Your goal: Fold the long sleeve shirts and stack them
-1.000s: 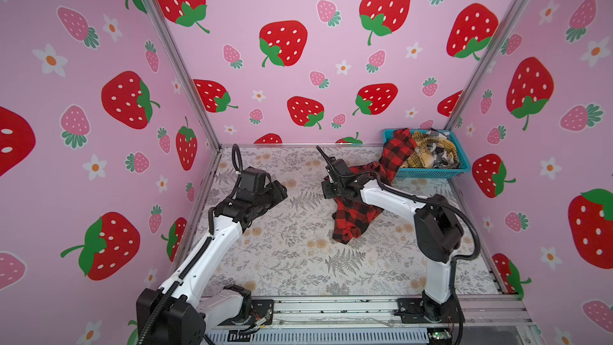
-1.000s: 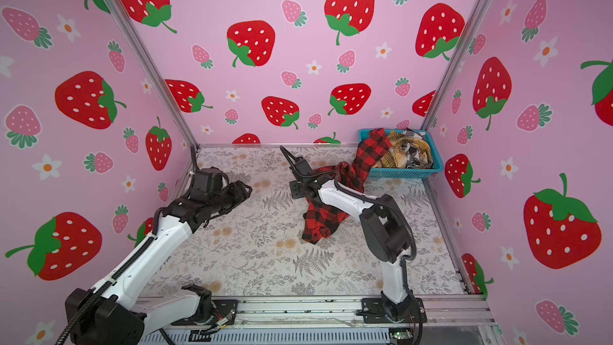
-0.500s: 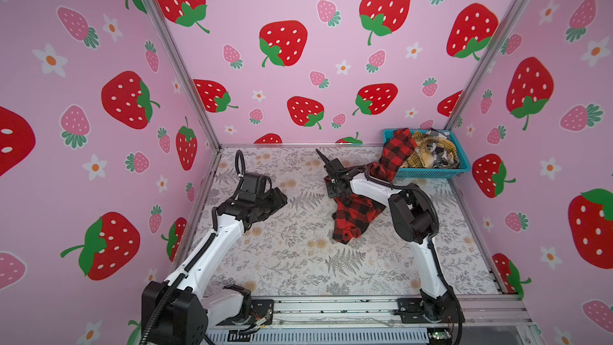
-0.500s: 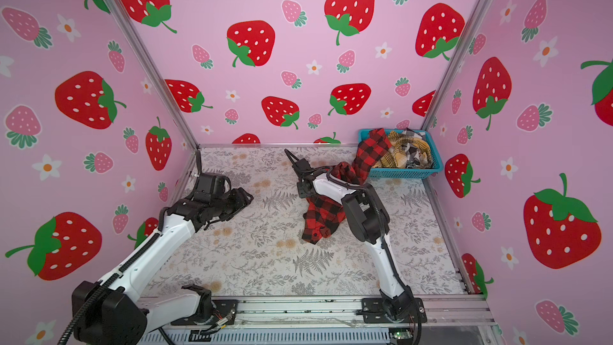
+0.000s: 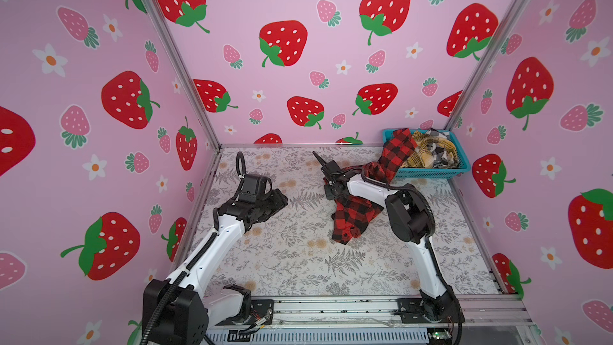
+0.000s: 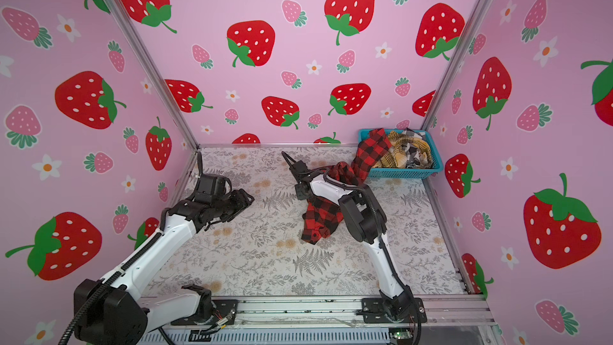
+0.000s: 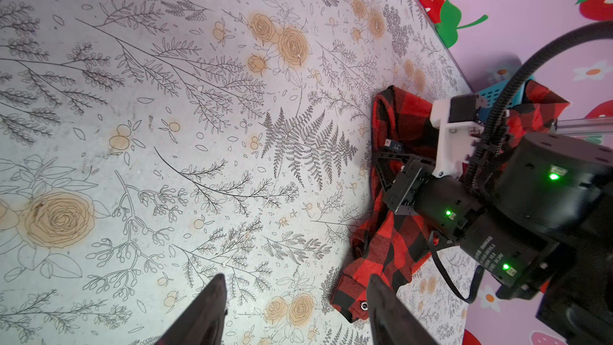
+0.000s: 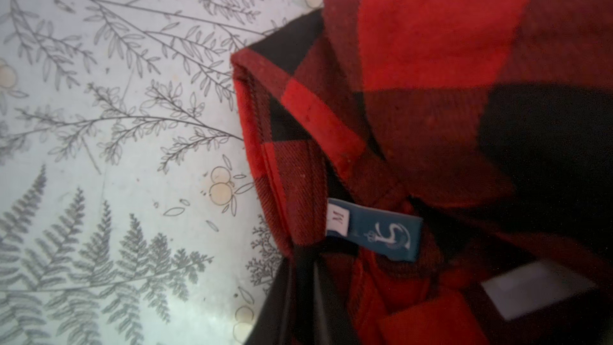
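Right gripper (image 7: 381, 159) apparently pinches the red-and-black shirt (image 5: 351, 217) at its collar.

Top views: high, well behind left gripper (image 5: 279, 199) and right gripper (image 5: 332, 193), side by side, looked down on the whole table (image 5: 298, 267) | left wrist: behind its gripper, faced red-and-black shirt (image 7: 394, 121), shared with top views | right wrist: very near, on that shirt's collar.

Surface: table (image 5: 292, 260), flat, covered in a grey fern-and-rose print.
Far right corner: turquoise mesh basket (image 5: 431, 173), standing on the print, close to both walls.
Centre right: red-and-black plaid shirt (image 5: 351, 219), crumpled; one end lies on the print, the other trails over the basket rim.
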